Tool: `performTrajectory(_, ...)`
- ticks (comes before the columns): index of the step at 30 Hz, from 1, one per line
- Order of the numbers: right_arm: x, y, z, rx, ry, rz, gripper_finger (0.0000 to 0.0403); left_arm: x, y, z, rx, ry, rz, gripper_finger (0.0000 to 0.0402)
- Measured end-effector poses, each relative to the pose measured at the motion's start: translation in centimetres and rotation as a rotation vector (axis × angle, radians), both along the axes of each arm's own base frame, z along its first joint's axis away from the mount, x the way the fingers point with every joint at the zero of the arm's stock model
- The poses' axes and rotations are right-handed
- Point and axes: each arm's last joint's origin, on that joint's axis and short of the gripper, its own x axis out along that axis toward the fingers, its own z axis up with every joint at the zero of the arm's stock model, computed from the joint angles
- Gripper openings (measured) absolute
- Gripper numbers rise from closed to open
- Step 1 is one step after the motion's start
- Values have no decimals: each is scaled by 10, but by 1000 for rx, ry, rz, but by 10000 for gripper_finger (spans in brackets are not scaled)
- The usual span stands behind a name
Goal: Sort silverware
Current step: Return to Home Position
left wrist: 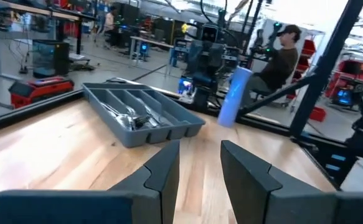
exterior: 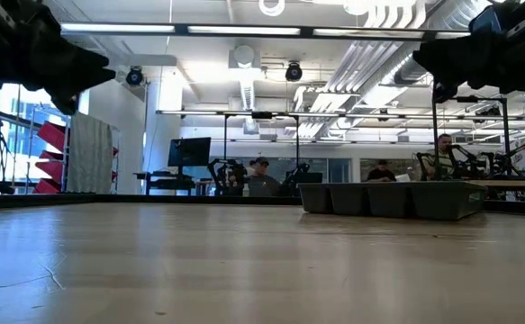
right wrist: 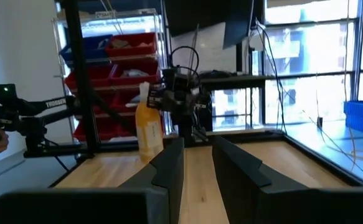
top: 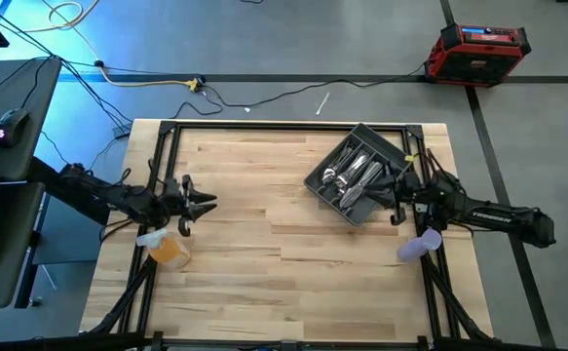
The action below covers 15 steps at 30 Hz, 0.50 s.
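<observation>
The silverware lies piled in the compartments of a dark grey tray at the table's far right; it also shows in the left wrist view. The tray rests flat on the wooden table. My left gripper hovers over the table's left side, pointing level toward the tray, open, with nothing between its fingers. My right gripper hovers by the tray's near right corner, pointing level toward the table's left, open by a narrow gap and holding nothing. Both stand well above the tabletop.
An orange bottle sits under the left arm and a pale purple one under the right arm. Black frame rails border the table. A red case and cables lie on the floor beyond. People sit at desks behind the table.
</observation>
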Motion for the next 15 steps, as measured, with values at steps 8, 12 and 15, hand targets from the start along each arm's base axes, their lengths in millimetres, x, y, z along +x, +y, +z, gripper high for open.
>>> performTrajectory(8,1,0,-15,49,147,0,73,1,1,-2,3,23,49,97)
performTrajectory(12,1,0,-22,71,216,0,73,1,1,-2,3,23,49,97)
performTrajectory(15,0,0,-26,86,259,-1,73,1,1,-2,3,23,49,97)
